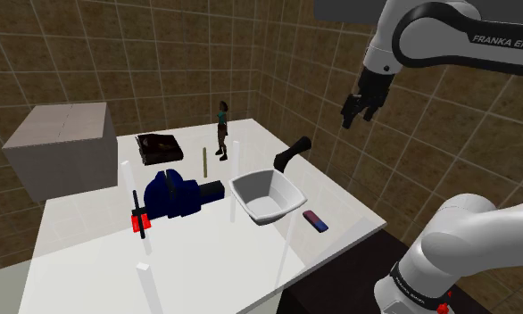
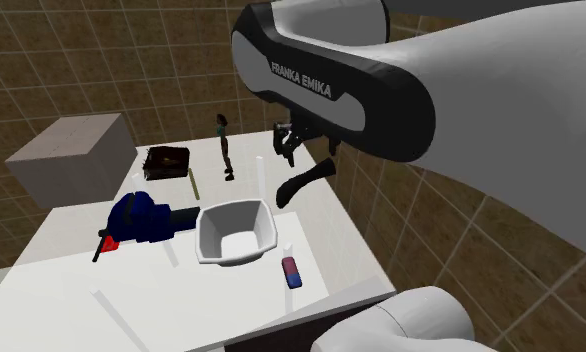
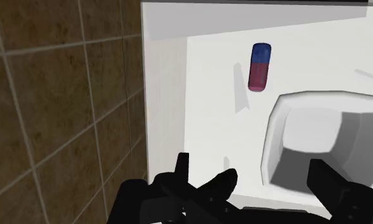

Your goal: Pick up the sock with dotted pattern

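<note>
One grey box point(image 1: 59, 143): at the shoulder view's far left, beside the white tabletop point(image 1: 188, 263).
Brown case point(image 1: 159, 146): flat on the tabletop's far left part.
Blue tool point(image 1: 175, 194): nearer than the case, with a red piece at its left end.
Thin stick point(image 1: 204, 161): upright, between the case and the figurine.
Figurine point(image 1: 222, 128): standing near the tabletop's far edge.
White bowl point(image 1: 251, 189): mid-tabletop, just right of the blue tool, tilted.
Sock point(image 1: 291, 154): dark, its pattern too small to tell; it lies by the tabletop's right edge, just beyond the bowl, below and left of the hand.
Red-and-blue capsule point(image 1: 316, 220): near the front right corner, right of the bowl.
Fingers point(image 3: 331, 184): spread apart, gripping nothing, hanging well above the tabletop's right edge, clear of the sock.
Arm point(image 1: 447, 36): coming in from the upper right.
</note>
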